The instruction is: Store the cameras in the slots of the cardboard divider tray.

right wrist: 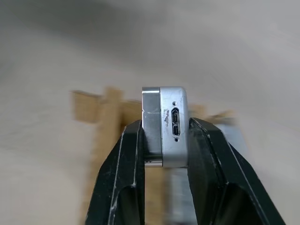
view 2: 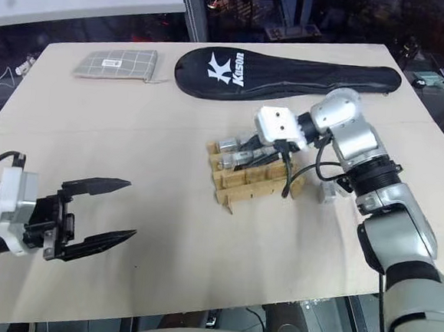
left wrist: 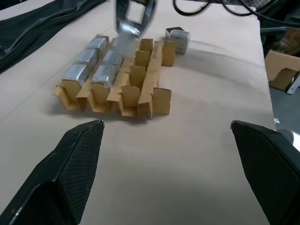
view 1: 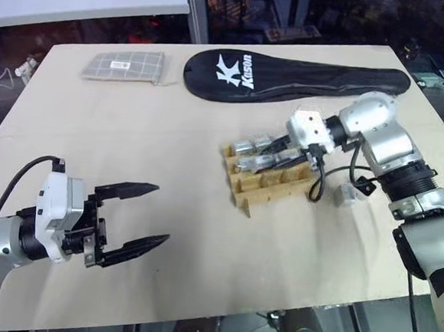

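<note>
The right gripper [right wrist: 165, 140] is clamped on a camera [right wrist: 166, 126] and hangs over the cardboard divider tray [view 1: 271, 177], which sits right of centre on the tabletop [view 1: 171, 123]. One loose camera [view 1: 348, 193] lies just beside the tray at its 3 o'clock. The left gripper [view 1: 141, 215], at 8 o'clock from the tray, gapes wide and empty.

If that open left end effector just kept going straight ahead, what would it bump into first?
Probably the cardboard divider tray, which lies straight ahead between the left end effector fingers, bare table between them; depth is uncertain.
</note>
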Robot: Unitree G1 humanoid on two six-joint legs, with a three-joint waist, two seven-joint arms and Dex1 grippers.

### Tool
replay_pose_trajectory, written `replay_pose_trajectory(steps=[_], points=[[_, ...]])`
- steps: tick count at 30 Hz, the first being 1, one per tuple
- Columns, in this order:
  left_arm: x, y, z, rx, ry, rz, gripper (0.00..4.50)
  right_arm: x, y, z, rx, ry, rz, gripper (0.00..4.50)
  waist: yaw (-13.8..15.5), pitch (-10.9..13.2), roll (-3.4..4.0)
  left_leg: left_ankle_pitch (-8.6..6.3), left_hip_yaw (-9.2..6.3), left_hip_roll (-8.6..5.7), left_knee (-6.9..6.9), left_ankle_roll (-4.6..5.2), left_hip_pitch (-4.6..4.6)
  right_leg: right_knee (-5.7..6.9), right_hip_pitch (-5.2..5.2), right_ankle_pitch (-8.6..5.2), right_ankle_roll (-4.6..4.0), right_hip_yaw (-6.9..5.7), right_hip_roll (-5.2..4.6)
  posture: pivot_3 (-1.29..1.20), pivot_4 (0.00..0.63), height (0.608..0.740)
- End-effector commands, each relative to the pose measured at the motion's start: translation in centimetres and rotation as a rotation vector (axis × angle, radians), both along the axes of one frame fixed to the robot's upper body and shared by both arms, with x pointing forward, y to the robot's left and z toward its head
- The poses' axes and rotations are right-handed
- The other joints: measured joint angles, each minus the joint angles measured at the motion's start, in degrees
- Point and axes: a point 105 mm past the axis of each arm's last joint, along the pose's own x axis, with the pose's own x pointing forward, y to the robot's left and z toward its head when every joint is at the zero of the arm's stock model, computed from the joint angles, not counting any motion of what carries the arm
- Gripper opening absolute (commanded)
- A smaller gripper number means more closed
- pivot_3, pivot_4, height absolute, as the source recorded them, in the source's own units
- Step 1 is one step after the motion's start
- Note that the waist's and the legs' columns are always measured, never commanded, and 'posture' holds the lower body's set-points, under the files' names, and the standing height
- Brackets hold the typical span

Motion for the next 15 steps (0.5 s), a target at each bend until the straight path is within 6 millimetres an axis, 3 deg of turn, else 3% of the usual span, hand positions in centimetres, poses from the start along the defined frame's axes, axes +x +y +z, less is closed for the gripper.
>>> replay_pose_trajectory(steps=[1, 15], points=[[-0.4, -0.2, 0.7, 0.024, -0.048, -0.008, 4.5, -1.2, 0.5, 0.8, -0.037, 0.023, 0.067, 0.69, -0.02, 0.0, -0.01, 0.0, -0.01, 0.01, 0.0, 0.0, -0.01, 0.0, -0.01, 0.0, -0.01, 0.0, 0.01, 0.0, 0.15, 0.74], [-0.6, 0.4, 0.0, 0.071, -0.03, -0.009, 4.5, -1.1, 2.7, -0.3, -0.07, 0.125, 0.015, 0.69, -0.18, 0.0, 0.0, 0.0, 0.01, 0.01, 0.0, 0.0, -0.02, 0.01, -0.03, 0.01, -0.01, 0.0, 0.14, 0.0, 0.15, 0.74]])
